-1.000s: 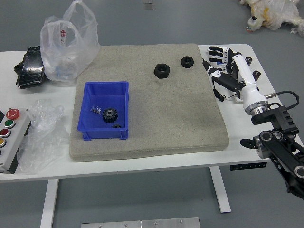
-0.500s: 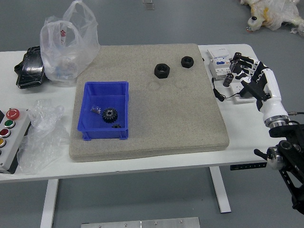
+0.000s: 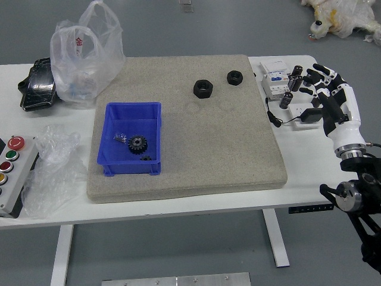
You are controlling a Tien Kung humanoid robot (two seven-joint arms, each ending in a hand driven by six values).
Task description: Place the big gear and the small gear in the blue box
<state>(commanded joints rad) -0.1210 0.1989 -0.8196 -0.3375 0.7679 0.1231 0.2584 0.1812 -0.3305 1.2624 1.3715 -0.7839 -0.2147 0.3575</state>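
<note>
Nearest: bare near strip of the white table [image 3: 238, 204]. Right arm [image 3: 348, 196] in from lower right, elbow just off the table's right edge; it has swung outward over the last second. Left arm not in view.

Grey mat [image 3: 220, 170] next, blue box [image 3: 128, 169] on its left part. Small gear [image 3: 146, 158] inside, by the near wall, looks flat, too small to be sure. Big gear [image 3: 137, 144] also inside, just beyond it, toothed rim visible. Crinkled clear scrap [image 3: 121, 137] to its left. None of these has moved.

Farther off, right hand [image 3: 336, 107] up at the table's right edge. Change is here: it has drawn back rightward from above the white devices [image 3: 275, 83]. Fingers apart, loosely bent, nothing held. Reads as retreat; both gears in, so I'd call the task done, with only the arm left to settle. One risk: fingertips look near the black-capped parts by those devices, could clip one; can't tell the gap.

Gears relative to hand: well apart, to its left and nearer the robot, width of the mat between.

Far side of mat: two black nuts [image 3: 203, 89], apart from each other, not in the box, not asked for.
</note>
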